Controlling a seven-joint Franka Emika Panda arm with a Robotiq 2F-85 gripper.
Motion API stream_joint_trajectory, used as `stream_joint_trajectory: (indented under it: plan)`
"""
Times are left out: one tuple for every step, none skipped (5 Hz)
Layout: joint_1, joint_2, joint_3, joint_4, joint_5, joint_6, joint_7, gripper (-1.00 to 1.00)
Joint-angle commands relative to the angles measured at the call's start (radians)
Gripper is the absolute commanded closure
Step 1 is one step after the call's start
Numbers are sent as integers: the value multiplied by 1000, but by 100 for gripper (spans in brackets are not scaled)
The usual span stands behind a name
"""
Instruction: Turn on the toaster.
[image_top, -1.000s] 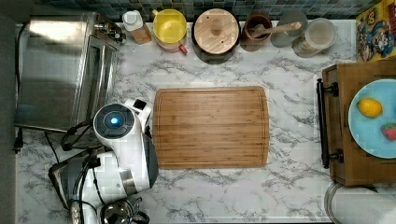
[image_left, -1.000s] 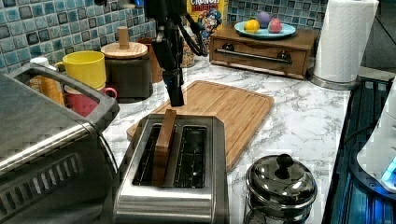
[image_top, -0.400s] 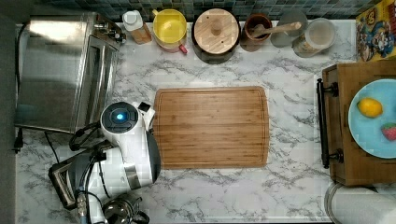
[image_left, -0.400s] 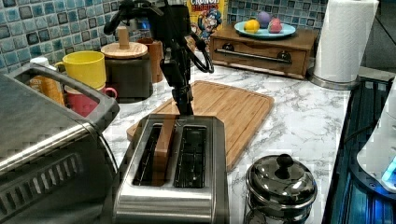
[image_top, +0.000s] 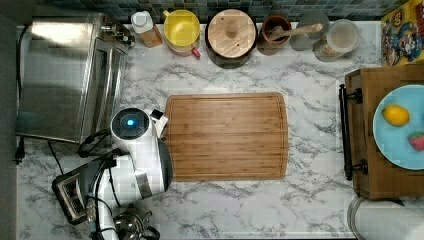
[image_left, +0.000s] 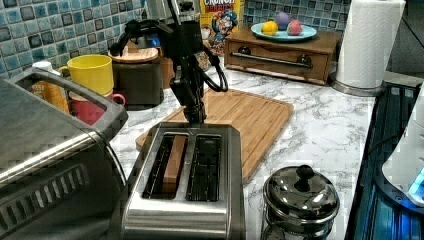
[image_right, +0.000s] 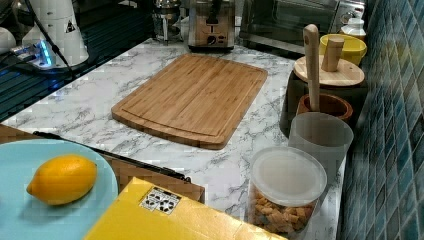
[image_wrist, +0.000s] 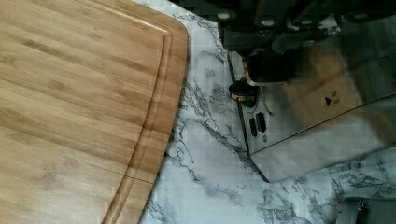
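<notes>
Sitting at the near end of the counter (image_left: 320, 125) in the left view, the toaster (image_left: 187, 195) is a small shiny steel two-slot thing with a dark top, and there's a brown slice down in the slot on the left view's left. It's squeezed between the big toaster oven (image_left: 45, 150) and a little steel pot with a knob lid (image_left: 300, 197), with its far end just beside the bamboo cutting board (image_left: 245, 117).

Counter is white marble with blue tile behind it. Along the back wall: a yellow mug (image_left: 92, 72), a dark canister with a wood lid (image_left: 137, 75), a cereal box (image_left: 220, 22), and a wooden box carrying a blue plate of fruit (image_left: 283, 32).

The arm comes straight down, end effector (image_left: 195, 112) right at the toaster's far end where the lever would be. Honestly can't tell if the fingers are apart or together; the wrist view is too dark there.
</notes>
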Motion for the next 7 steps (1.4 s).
stream_joint_trajectory:
  plan:
    - [61,188,16,-247,-83,132,130,100]
    - [58,200,14,-357,-64,174,110,100]
    - [65,231,14,-392,-74,178,93,100]
    - [64,221,3,-361,-110,149,106,100]
    - [63,221,3,-361,-110,149,106,100]
    - [63,221,4,-361,-111,149,106,100]
    - [65,221,2,-361,-110,149,105,100]
